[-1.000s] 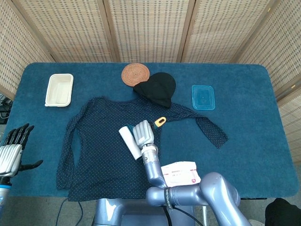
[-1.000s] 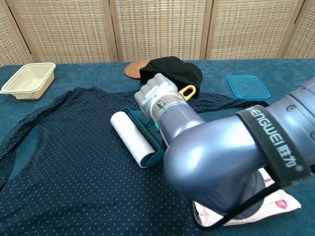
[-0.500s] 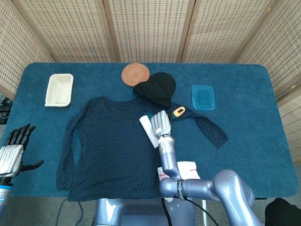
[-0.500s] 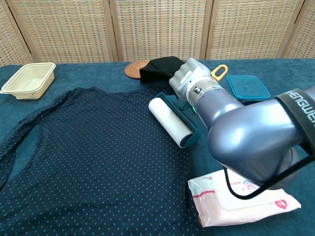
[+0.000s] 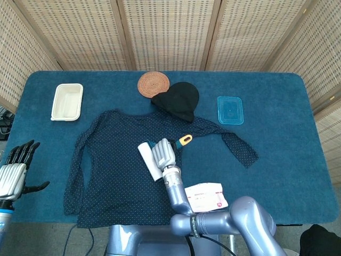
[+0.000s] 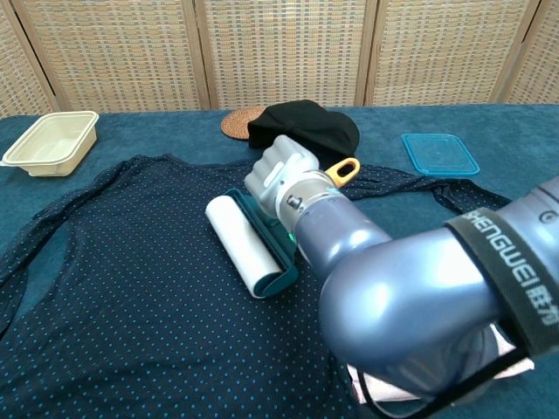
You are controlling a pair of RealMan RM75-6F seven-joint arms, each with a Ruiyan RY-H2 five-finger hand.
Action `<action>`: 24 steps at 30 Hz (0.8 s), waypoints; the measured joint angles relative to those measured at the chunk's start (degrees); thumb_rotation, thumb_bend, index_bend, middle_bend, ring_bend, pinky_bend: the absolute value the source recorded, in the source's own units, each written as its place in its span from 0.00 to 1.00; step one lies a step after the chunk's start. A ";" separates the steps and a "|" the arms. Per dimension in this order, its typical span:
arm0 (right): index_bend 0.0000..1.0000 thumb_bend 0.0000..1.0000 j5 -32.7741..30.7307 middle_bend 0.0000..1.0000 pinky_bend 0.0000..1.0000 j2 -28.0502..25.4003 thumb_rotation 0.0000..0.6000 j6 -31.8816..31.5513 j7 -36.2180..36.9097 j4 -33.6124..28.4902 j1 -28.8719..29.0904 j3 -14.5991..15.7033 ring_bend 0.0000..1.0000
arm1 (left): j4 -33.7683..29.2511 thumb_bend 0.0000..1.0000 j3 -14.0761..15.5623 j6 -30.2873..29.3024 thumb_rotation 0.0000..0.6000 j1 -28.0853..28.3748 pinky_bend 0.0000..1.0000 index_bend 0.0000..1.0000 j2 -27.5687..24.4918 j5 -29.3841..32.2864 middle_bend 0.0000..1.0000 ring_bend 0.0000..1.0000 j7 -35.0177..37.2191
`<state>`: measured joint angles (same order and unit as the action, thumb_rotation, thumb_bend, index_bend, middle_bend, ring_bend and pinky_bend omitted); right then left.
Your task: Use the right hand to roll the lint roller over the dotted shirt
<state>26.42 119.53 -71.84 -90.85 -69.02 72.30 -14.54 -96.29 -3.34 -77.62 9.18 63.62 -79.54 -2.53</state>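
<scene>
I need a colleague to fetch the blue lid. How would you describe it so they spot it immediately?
On the blue-covered table, look right of the black hat, past the dotted shirt. The lid is flat, translucent blue and rectangular, lying alone.

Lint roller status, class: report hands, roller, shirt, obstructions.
Right robot hand grips lint roller, white roll on dotted shirt. Left robot hand open, off to the side. Black hat overlaps the collar.

My right arm (image 6: 410,297) is a glossy blue-grey shell of rounded segments, wrapped by a black band lettered "SHENGWEI" in white. Its right hand (image 6: 278,170) is pale silver. My left hand (image 5: 15,168) has a silver ribbed palm and black fingers (image 5: 22,150).
</scene>
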 measured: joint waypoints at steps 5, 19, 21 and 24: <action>0.73 0.91 2.22 1.00 1.00 3.72 1.00 -1.91 -1.14 0.13 0.95 0.37 1.00 | 0.00 0.00 -0.10 -0.12 1.00 -0.03 0.00 0.00 -0.03 0.30 0.00 0.00 -0.08; 0.73 0.91 4.54 1.00 1.00 6.99 1.00 -3.04 -5.63 2.96 -0.13 0.64 1.00 | 0.05 0.00 -0.02 0.21 1.00 0.03 0.00 0.00 -0.20 0.34 0.00 0.00 0.50; 0.73 0.91 4.64 1.00 1.00 6.38 1.00 -3.06 -6.03 3.10 -0.63 0.90 1.00 | 0.05 0.00 0.01 0.20 1.00 0.03 0.00 0.00 -0.18 0.33 0.00 0.00 0.47; 0.73 0.91 4.85 1.00 1.00 5.10 1.00 -3.15 -6.42 3.18 -1.65 1.34 1.00 | 0.02 0.00 0.00 0.16 1.00 0.03 0.00 0.00 -0.13 0.32 0.00 0.00 0.34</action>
<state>31.27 124.63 -74.99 -97.27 -65.84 70.65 -13.20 -96.26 -3.34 -77.46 9.21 63.49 -79.22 -2.19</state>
